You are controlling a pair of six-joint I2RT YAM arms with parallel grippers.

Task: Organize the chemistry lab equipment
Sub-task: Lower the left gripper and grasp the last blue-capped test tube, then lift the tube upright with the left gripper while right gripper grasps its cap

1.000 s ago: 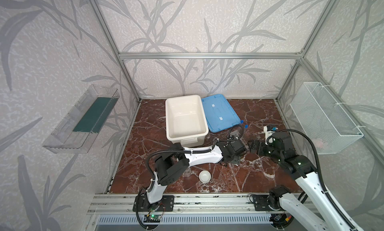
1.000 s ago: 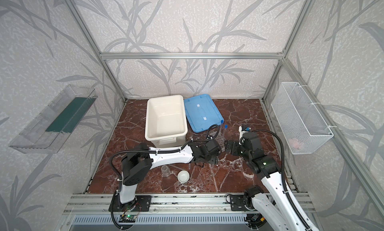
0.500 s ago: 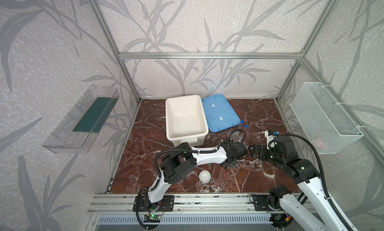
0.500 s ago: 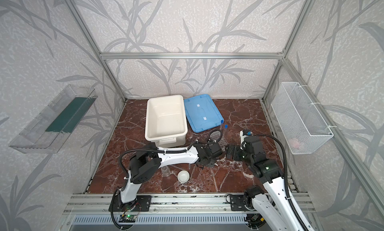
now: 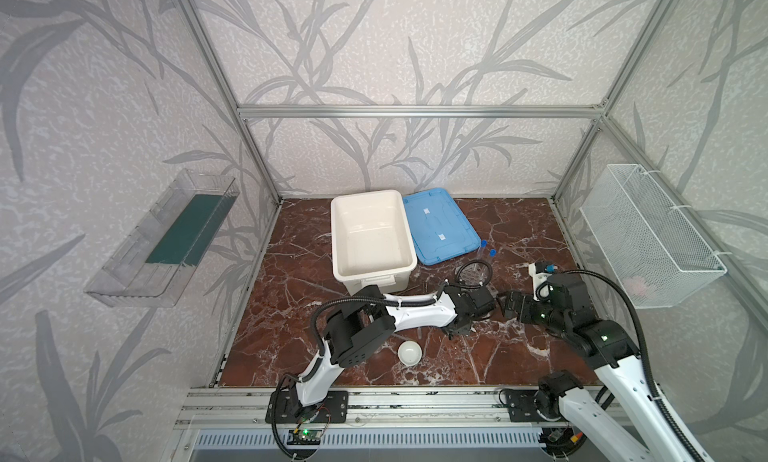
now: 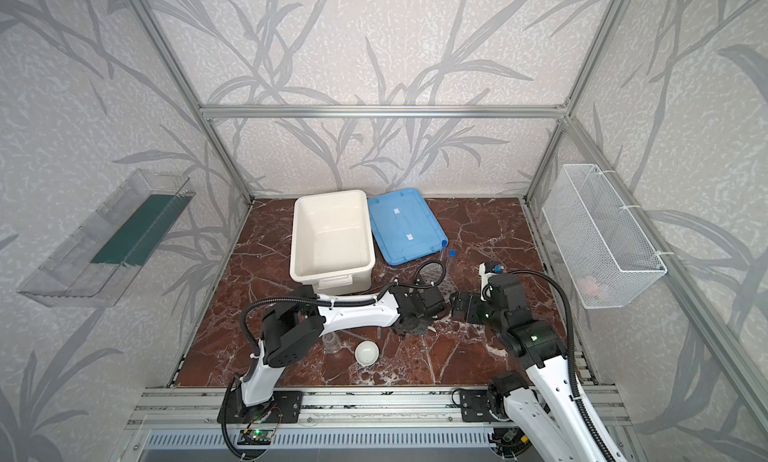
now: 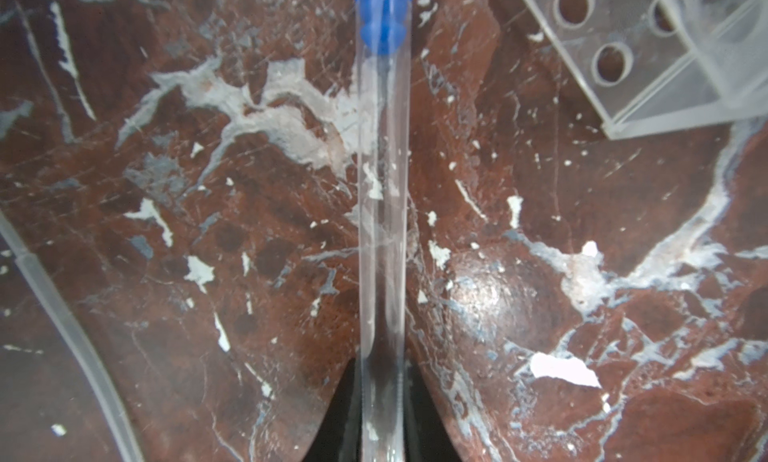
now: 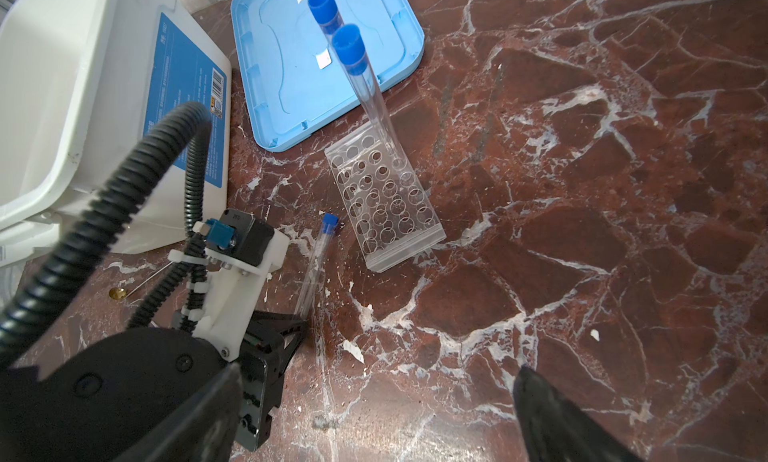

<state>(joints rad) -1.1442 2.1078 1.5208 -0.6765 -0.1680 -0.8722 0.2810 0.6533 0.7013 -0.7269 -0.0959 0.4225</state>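
A clear blue-capped test tube [image 7: 382, 231] lies on the marble table, and my left gripper [image 7: 382, 418] is shut on its lower end. The right wrist view shows the same tube [image 8: 316, 260] in the left gripper [image 8: 291, 327], beside the clear grid-holed rack [image 8: 384, 198]. Two more blue-capped tubes [image 8: 365, 90] stand in the rack's far holes. My right gripper [image 8: 376, 381] hangs open and empty just right of the left one [image 5: 457, 333] in both top views. The white dish [image 5: 409, 352] and the glass jar [image 6: 331, 341] sit near the front.
The white tub [image 5: 370, 235] and its blue lid [image 5: 438, 225] lie at the back. A thin rod with a brass tip [image 8: 118, 293] lies by the tub, and a clear dropper [image 7: 62, 314] lies close to the left gripper. A wire basket [image 5: 648, 235] hangs on the right wall.
My left gripper's jaws have closed onto the lying test tube. The right gripper has shifted slightly toward the front and stays open.
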